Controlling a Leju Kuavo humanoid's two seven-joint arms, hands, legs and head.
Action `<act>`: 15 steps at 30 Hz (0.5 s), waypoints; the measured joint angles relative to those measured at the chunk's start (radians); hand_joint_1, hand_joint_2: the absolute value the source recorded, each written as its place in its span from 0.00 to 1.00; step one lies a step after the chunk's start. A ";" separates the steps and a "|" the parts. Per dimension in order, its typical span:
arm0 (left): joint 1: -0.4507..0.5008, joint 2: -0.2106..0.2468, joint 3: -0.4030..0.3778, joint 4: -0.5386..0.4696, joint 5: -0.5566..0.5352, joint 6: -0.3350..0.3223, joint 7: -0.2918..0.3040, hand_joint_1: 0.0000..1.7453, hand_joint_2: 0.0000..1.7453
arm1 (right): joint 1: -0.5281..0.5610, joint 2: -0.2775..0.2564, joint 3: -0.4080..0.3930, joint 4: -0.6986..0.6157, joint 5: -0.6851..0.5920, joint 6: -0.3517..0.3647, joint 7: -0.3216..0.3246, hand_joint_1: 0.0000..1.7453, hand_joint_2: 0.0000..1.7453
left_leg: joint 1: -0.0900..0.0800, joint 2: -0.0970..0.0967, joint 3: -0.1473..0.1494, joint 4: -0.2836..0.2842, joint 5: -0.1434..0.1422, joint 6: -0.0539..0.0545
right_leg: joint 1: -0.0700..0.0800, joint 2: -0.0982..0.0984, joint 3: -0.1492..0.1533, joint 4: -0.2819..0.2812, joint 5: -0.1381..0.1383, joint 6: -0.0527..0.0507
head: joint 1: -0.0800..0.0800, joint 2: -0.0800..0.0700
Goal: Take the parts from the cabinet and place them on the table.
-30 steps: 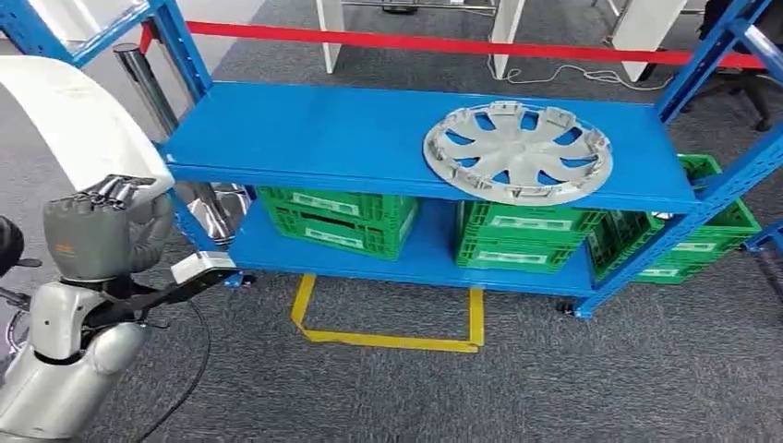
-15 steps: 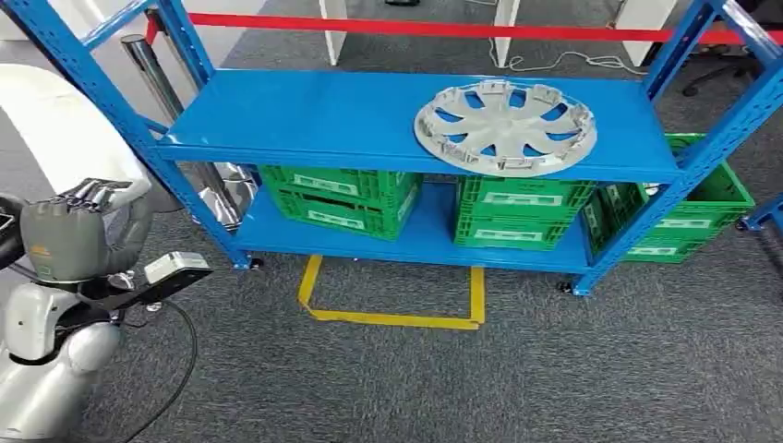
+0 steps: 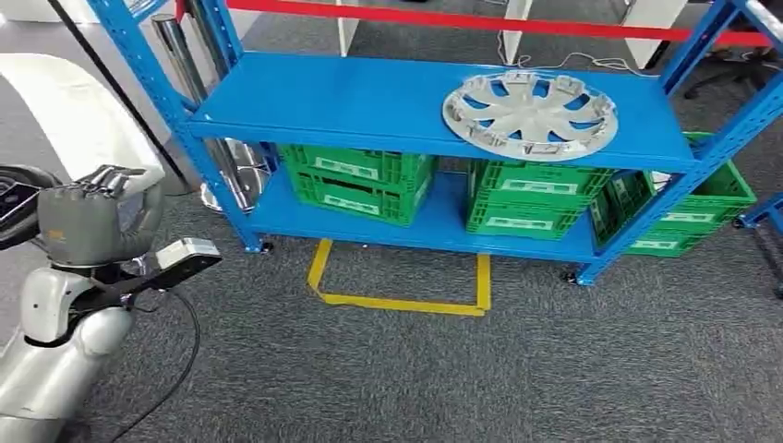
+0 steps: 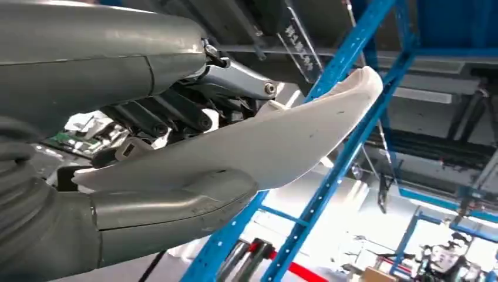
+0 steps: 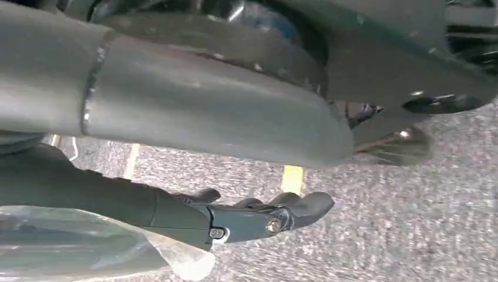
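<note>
My left hand (image 3: 97,221) is raised at the left of the head view and grips a large white curved panel (image 3: 65,101), which rises above it. The left wrist view shows that panel (image 4: 264,147) clamped between the thick thumb and the darker fingers (image 4: 176,114). A silver hubcap (image 3: 529,113) lies flat on the upper board of the blue cabinet (image 3: 351,97), toward its right end and far from my left hand. My right hand (image 5: 235,217) hangs over the grey carpet with its fingers stretched out and nothing between them.
Green crates (image 3: 360,175) (image 3: 536,198) fill the cabinet's lower shelf, and more crates (image 3: 688,208) stand beside its right post. Yellow tape (image 3: 402,300) marks a rectangle on the carpet in front. A chrome post (image 3: 198,101) and red barrier tape (image 3: 462,18) stand behind.
The whole picture has shifted, so the camera has moved; the cabinet now sits a little further right. My left hand keeps hold of the white panel.
</note>
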 joint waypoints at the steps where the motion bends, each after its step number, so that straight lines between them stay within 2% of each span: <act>1: -0.003 -0.002 -0.003 0.003 0.000 -0.005 0.000 1.00 1.00 | 0.000 0.000 0.000 0.000 0.000 0.000 -0.001 0.00 0.00 | -0.003 0.000 -0.013 0.001 0.010 0.000 | 0.000 0.000 0.000 0.037 0.010 0.000 | 0.000 0.000; 2: -0.005 -0.003 -0.006 0.006 0.000 -0.006 0.000 1.00 1.00 | 0.001 0.000 -0.001 0.000 -0.001 0.000 -0.002 0.00 0.00 | -0.006 0.000 -0.025 0.001 0.020 0.000 | 0.000 0.000 0.020 0.029 0.047 -0.003 | 0.000 0.000; 3: -0.008 -0.004 -0.008 0.007 0.000 -0.006 0.000 1.00 1.00 | 0.000 0.000 -0.002 0.000 -0.002 0.000 -0.003 0.00 0.00 | -0.009 0.000 -0.037 0.002 0.029 -0.001 | 0.000 0.000 0.054 -0.010 0.091 -0.007 | 0.000 0.000; 4: -0.012 -0.005 -0.012 0.008 0.000 -0.006 0.000 1.00 1.00 | 0.000 0.000 -0.002 0.000 -0.003 0.000 -0.004 0.00 0.00 | -0.012 -0.001 -0.048 0.003 0.039 -0.001 | 0.000 0.001 0.107 -0.085 0.130 -0.014 | 0.000 0.000; 5: -0.015 -0.005 -0.015 0.008 0.000 -0.006 0.002 1.00 1.00 | -0.001 0.000 -0.003 0.000 -0.006 0.000 -0.007 0.00 0.00 | -0.013 -0.003 -0.056 0.003 0.049 -0.004 | 0.001 0.004 0.174 -0.180 0.138 -0.021 | 0.000 0.000; 6: -0.019 -0.006 -0.018 0.008 0.000 -0.006 0.006 1.00 1.00 | -0.002 0.000 -0.003 0.000 -0.008 0.001 -0.009 0.00 0.00 | -0.017 -0.004 -0.062 0.005 0.057 -0.009 | 0.005 0.009 0.235 -0.272 0.104 -0.025 | 0.000 0.000; 7: -0.025 -0.005 -0.020 0.009 0.001 -0.006 0.010 1.00 1.00 | -0.004 0.000 -0.003 0.000 -0.010 0.001 -0.012 0.00 0.00 | -0.018 -0.003 -0.066 0.006 0.067 -0.013 | 0.004 0.011 0.271 -0.334 0.088 -0.024 | -0.004 0.000; 9: -0.031 -0.006 -0.028 0.012 0.002 -0.006 0.013 1.00 1.00 | -0.001 0.001 -0.003 0.001 -0.014 0.002 -0.018 0.00 0.00 | -0.008 -0.003 -0.071 -0.005 0.093 -0.022 | 0.014 0.013 0.248 -0.328 0.105 -0.026 | -0.001 0.000; 10: -0.031 -0.006 -0.031 0.014 0.003 -0.006 0.014 1.00 1.00 | 0.001 0.002 -0.003 0.002 -0.015 0.002 -0.018 0.00 0.00 | -0.011 -0.005 -0.076 -0.007 0.106 -0.030 | 0.011 0.011 0.233 -0.334 0.122 -0.036 | -0.001 0.000; 11: -0.029 -0.005 -0.034 0.017 0.003 -0.005 0.015 1.00 1.00 | 0.001 0.005 -0.003 0.004 -0.017 0.003 -0.019 0.00 0.00 | -0.008 -0.007 -0.087 -0.003 0.088 -0.034 | 0.005 0.001 0.231 -0.337 0.135 -0.045 | 0.008 0.000; 12: -0.031 -0.004 -0.036 0.020 0.003 -0.006 0.016 1.00 1.00 | 0.001 0.005 -0.003 0.006 -0.019 0.002 -0.019 0.00 0.00 | -0.007 -0.006 -0.098 0.025 0.022 -0.042 | 0.005 0.002 0.214 -0.336 0.150 -0.057 | 0.003 0.000; 13: -0.031 -0.003 -0.037 0.021 0.003 -0.005 0.016 1.00 1.00 | 0.003 0.005 -0.003 0.006 -0.021 0.004 -0.019 0.00 0.00 | -0.002 -0.006 -0.108 0.088 -0.054 -0.047 | 0.005 -0.001 0.198 -0.335 0.165 -0.061 | -0.001 0.000; 14: -0.032 -0.003 -0.040 0.022 0.003 -0.005 0.016 1.00 1.00 | 0.003 0.005 -0.003 0.006 -0.021 0.004 -0.021 0.00 0.00 | 0.001 -0.005 -0.116 0.162 -0.113 -0.052 | 0.006 -0.002 0.183 -0.334 0.178 -0.061 | -0.002 0.000; 15: -0.032 -0.003 -0.043 0.025 0.003 -0.006 0.016 1.00 1.00 | 0.002 0.005 -0.003 0.006 -0.022 0.005 -0.021 0.00 0.00 | 0.002 -0.005 -0.122 0.241 -0.150 -0.056 | 0.007 -0.003 0.165 -0.331 0.190 -0.060 | -0.002 0.000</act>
